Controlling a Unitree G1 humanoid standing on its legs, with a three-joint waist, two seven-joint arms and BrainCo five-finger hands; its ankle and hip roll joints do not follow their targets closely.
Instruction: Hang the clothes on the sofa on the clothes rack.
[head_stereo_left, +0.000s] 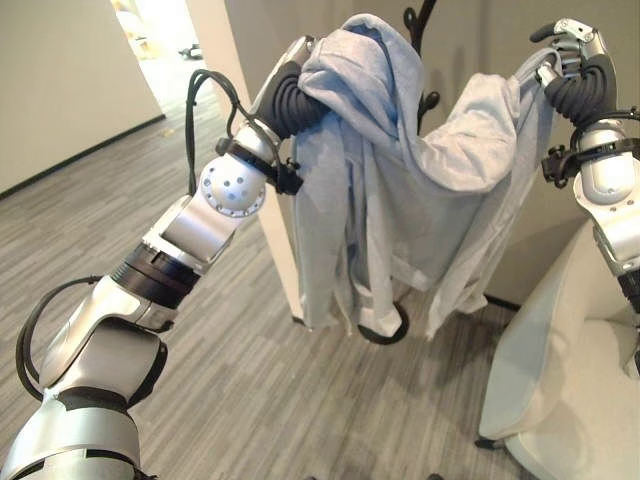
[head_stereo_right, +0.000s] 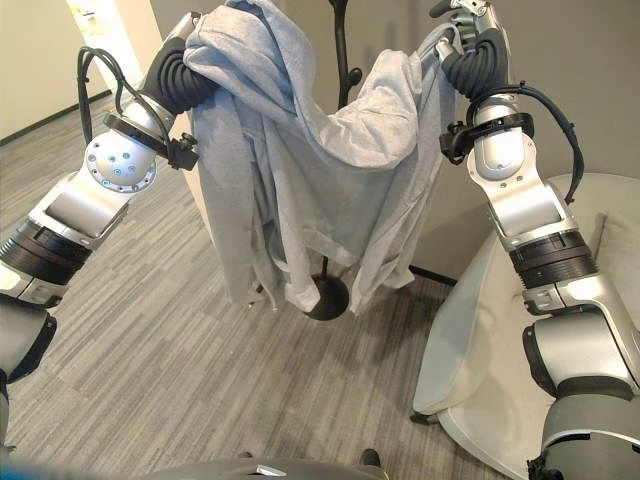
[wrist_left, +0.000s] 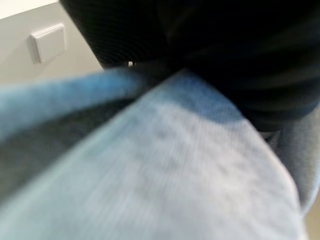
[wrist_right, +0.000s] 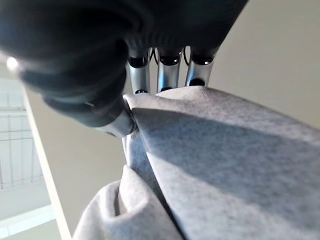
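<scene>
1. A light grey garment (head_stereo_left: 400, 200) hung in the air between both raised arms, in front of a black clothes rack (head_stereo_right: 342, 60) whose pole and hooks rose just behind it.
2. The cloth sagged in the middle between the 2 hands, and its long folds dropped toward the grey wood-pattern floor (head_stereo_left: 200, 380) without touching it.
3. The rack's dark round base (head_stereo_right: 328, 296) showed on the floor under the hanging folds.
4. The left hand (head_stereo_left: 300, 75) was held high on the left end of the garment; cloth was bunched over and around it, and its fingers were clenched on the fabric.
5. In the left wrist view, grey fabric lay right across the dark ribbed cover, close to the lens.
6. The right hand (head_stereo_left: 565, 55) was up at the other end of the garment, fingers curled around a gathered edge of the cloth.
7. The right wrist view showed the silver fingers (wrist_right: 169, 75) disappearing behind the top fold of the fabric, with the thumb pressed against the cloth beside them, grasping it.
8. A pale sofa (head_stereo_right: 480, 350) stood at the lower right, beside the right arm and apart from the garment.
9. A beige wall (head_stereo_right: 580, 90) ran behind the rack.
</scene>
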